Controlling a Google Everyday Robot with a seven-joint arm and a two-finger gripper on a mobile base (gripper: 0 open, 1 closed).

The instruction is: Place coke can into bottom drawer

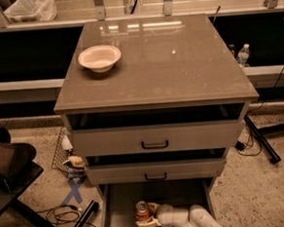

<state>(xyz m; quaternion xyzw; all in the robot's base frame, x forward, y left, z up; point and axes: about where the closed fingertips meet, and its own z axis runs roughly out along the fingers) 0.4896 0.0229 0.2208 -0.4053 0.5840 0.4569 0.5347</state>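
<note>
The coke can [142,211], red with a silver top, stands upright inside the open bottom drawer [120,205], left of its middle. My gripper [145,216] reaches in from the lower right on a white arm [198,220]. Its fingers are closed around the can. The can's base sits at or just above the drawer floor; I cannot tell which.
The cabinet [153,66] has a white bowl [99,57] on its top at the back left. Two upper drawers [155,139] with black handles overhang the bottom drawer. A dark chair [9,168] and cables [66,213] lie left; a water bottle [243,54] stands right.
</note>
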